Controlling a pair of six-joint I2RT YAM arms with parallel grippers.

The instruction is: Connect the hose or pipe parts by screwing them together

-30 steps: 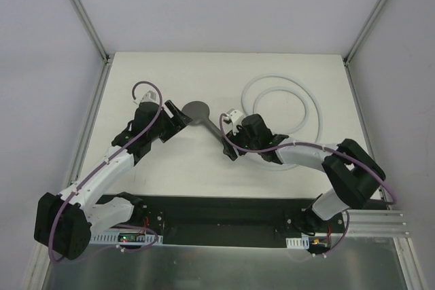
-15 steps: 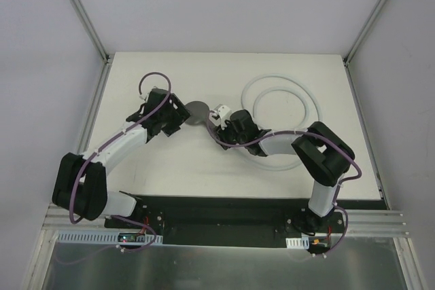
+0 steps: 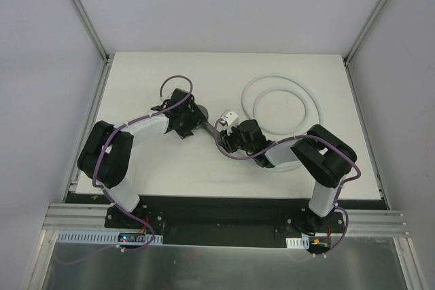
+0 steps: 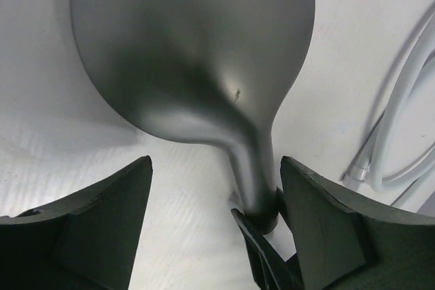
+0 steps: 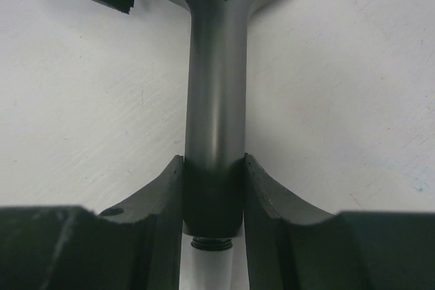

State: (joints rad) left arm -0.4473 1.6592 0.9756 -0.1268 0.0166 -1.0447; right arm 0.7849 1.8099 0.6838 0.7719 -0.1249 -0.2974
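The dark grey shower head (image 4: 190,52) lies on the white table, its handle (image 5: 216,86) running diagonally to the front right toward my right gripper (image 5: 214,191). That gripper is shut on the handle's end, and the threaded tip (image 5: 212,242) pokes out behind its fingers. My left gripper (image 4: 214,161) is open over the neck below the round head, with the handle close to its right finger (image 4: 340,229) and a wide gap on the left. In the top view the left gripper (image 3: 194,119) covers the head and the right gripper (image 3: 231,137) sits beside it. The pale hose (image 3: 280,77) lies coiled at the back right, untouched.
The white table (image 3: 156,168) ends at metal frame rails on the left (image 3: 88,127) and right (image 3: 363,127). A loop of the hose (image 4: 401,120) runs just right of the left gripper. Both arm bases stand on the dark plate (image 3: 217,219) at the near edge.
My left arm has swung right and now straddles the shower head's neck, still open. My right gripper has shut on the handle's end.
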